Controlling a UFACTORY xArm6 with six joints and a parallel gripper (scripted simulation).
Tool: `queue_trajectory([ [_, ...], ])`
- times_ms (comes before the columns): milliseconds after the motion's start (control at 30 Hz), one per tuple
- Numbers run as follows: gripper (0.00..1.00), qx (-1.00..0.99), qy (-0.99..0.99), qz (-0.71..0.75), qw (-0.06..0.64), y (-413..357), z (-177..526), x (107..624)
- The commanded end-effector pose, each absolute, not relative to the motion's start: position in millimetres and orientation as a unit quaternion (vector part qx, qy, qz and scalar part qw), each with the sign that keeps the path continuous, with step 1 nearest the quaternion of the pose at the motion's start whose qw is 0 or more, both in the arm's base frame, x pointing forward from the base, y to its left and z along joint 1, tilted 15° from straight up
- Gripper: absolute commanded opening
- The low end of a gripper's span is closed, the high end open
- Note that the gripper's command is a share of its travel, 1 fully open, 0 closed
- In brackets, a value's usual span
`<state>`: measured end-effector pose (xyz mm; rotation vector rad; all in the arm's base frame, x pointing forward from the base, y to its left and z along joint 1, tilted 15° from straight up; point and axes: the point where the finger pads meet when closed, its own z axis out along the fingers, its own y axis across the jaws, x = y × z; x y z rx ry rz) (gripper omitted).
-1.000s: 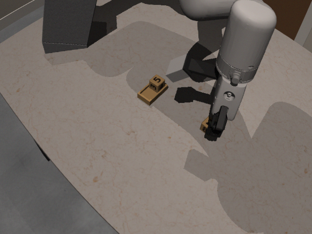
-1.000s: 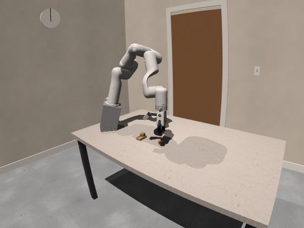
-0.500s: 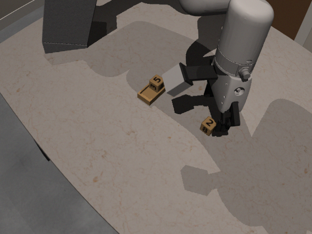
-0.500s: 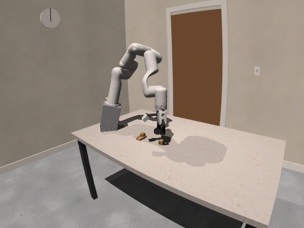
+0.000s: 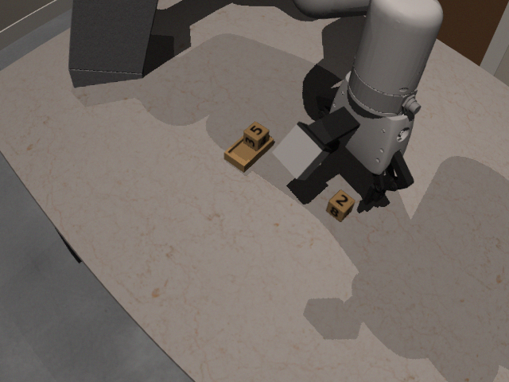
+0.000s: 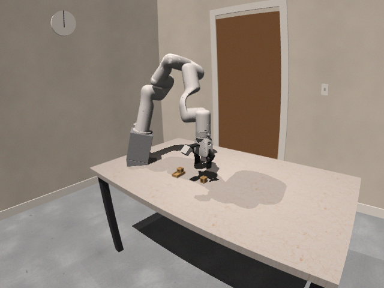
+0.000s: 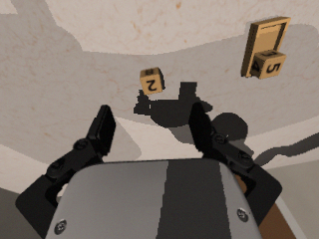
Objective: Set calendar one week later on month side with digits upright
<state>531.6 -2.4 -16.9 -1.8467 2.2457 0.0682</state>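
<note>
A small wooden tray (image 5: 247, 150) lies flat on the table. One wooden cube (image 5: 255, 137) stands in its far end, with 5 on top and 3 on a side; the tray's near half is empty. A second cube (image 5: 340, 204) lies loose on the table to the right of the tray, with 2 on top and 8 on a side. My gripper (image 5: 353, 196) is open and empty. It hangs just above the table, close behind the loose cube. In the wrist view the loose cube (image 7: 152, 81) lies ahead of my open fingers, and the tray (image 7: 265, 47) is at the upper right.
The arm's grey base block (image 5: 110, 40) stands at the table's far left corner. A table edge runs along the left in the top view. A door (image 6: 248, 80) stands behind the table.
</note>
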Motion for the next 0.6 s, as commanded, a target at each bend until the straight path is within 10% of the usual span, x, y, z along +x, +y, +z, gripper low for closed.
queue_trajectory([
  [0, 1.00, -0.666, 0.734, 0.019, 0.130, -1.4, -15.2, 531.1],
  [367, 1.00, -0.693, 0.709, 0.014, 0.130, -0.1, -15.0, 529.4],
  [400, 0.47, -0.693, 0.709, 0.014, 0.130, -0.1, -15.0, 529.4],
  [567, 0.47, -0.693, 0.709, 0.014, 0.130, -0.1, -15.0, 529.4],
])
